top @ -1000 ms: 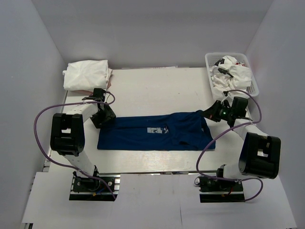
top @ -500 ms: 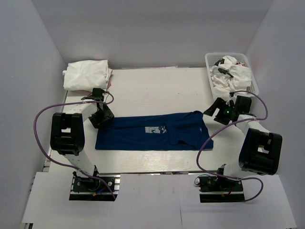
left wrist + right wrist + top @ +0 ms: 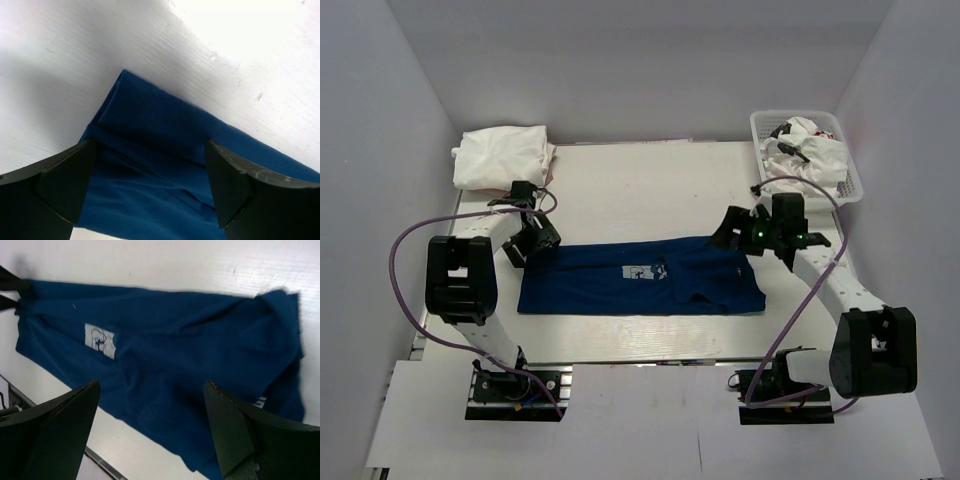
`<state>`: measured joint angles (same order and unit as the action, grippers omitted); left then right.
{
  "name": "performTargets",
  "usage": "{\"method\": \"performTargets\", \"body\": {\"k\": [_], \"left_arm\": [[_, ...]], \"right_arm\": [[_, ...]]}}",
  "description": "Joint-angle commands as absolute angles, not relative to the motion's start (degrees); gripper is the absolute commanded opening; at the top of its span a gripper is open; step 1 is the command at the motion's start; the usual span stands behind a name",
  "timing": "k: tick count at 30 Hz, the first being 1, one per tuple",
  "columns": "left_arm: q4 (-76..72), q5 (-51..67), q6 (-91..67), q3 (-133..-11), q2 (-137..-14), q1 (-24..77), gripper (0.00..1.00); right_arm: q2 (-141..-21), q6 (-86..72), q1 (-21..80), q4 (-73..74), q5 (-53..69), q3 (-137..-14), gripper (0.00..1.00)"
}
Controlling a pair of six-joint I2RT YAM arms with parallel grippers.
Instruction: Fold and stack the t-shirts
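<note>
A navy blue t-shirt (image 3: pixel 640 278) lies folded into a long band across the near half of the table, its pale square print (image 3: pixel 640 271) facing up. My left gripper (image 3: pixel 527 243) hangs open over the band's far left corner (image 3: pixel 160 145), nothing between its fingers (image 3: pixel 65 185). At the band's right end my right gripper (image 3: pixel 732 232) is open above the cloth (image 3: pixel 180 355); the print (image 3: pixel 101 340) shows to the left in that view. A pile of white t-shirts (image 3: pixel 502 155) rests at the back left. More white t-shirts (image 3: pixel 810 155) fill the basket.
The white mesh basket (image 3: pixel 757 140) stands at the back right corner. White walls close in the table on three sides. The table's near edge (image 3: pixel 640 352) runs just below the navy shirt, with both arm bases beyond it.
My right gripper opened, let go of the shirt's right end and swung left over the cloth. My left gripper opened wider. The navy band slid slightly left.
</note>
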<state>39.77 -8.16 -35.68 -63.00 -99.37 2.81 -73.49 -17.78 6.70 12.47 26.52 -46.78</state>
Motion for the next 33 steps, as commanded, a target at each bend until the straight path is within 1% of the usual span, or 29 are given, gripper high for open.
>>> {"method": "performTargets", "body": {"k": [1,5,8,12,16,21,24,25,26,27,28,29,30,31,33], "left_arm": [[41.83,-8.79,-35.24,-66.88,-96.95,2.54,0.99],[42.45,-7.30,-34.72,-70.04,-96.33,3.07,0.99],[40.09,-4.15,-34.19,-68.92,-95.71,3.08,0.99],[36.92,-1.41,-34.71,-65.93,-96.42,3.08,0.99],[34.80,-0.35,-34.72,-61.63,-98.52,3.08,0.99],[34.19,-0.35,-35.33,-55.65,-99.93,3.60,0.99],[35.85,0.17,-36.73,-54.32,-100.55,3.60,0.99],[35.86,0.78,-37.26,-52.75,-100.55,4.21,0.99],[37.25,0.79,-37.79,-51.86,-99.42,4.22,0.99],[38.14,0.79,-39.45,-49.94,-97.14,5.61,0.99],[39.01,1.75,-40.16,-48.88,-95.64,6.23,0.99],[39.81,2.54,-40.69,-47.56,-93.88,7.02,0.99],[39.81,4.20,-41.65,-44.50,-92.13,7.81,0.99],[39.81,5.70,-43.49,-42.73,-88.54,9.56,0.99],[38.86,9.39,-45.95,-37.48,-85.36,11.42,0.99]], "right_arm": [[-72.86,-20.30,8.78,14.51,24.25,-41.51,0.90],[-75.58,-22.58,10.46,11.26,27.07,-37.80,0.90],[-76.38,-23.81,10.98,11.77,27.16,-34.55,0.90],[-77.25,-26.10,10.72,17.22,18.23,-30.77,0.90],[-79.54,-27.68,10.81,19.86,11.18,-31.90,0.90],[-87.34,-28.04,10.72,21.35,7.39,-40.77,0.90],[-92.53,-28.12,10.72,22.67,4.32,-49.71,0.90],[-97.33,-28.04,10.72,22.85,3.70,-51.57,0.90],[-98.86,-27.60,10.90,23.37,2.91,-53.68,0.90],[-100.53,-27.42,10.90,24.16,2.29,-60.40,0.90],[-106.55,-26.64,10.90,24.17,2.20,-62.64,0.90],[-108.35,-25.67,11.16,24.34,2.81,-65.02,0.90],[-112.28,-25.32,11.60,24.69,3.25,-73.13,0.90],[-116.67,-24.36,12.04,25.13,3.95,-76.08,0.90],[-123.11,-21.47,13.87,27.84,6.32,-88.70,0.90]]}}
